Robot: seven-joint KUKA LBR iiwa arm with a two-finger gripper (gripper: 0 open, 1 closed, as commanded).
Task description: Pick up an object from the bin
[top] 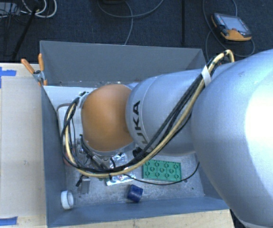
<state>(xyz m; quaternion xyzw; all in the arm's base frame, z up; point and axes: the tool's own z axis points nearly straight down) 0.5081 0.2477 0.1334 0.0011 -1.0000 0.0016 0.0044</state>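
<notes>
The pincer (85,179), released or clenched I cannot tell, hangs low in the bin's (122,63) near-left part, closest to a small white cap (67,199) just nearer and leftward, with a blue cylinder (134,193) off to its right.

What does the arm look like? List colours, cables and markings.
The arm has fat, rounded silver-grey links. An orange dome cover caps its wrist. Black letters KA mark the link beside it. Black and yellow cables run along it, strapped by a white tie, and loop round the dome.
</notes>
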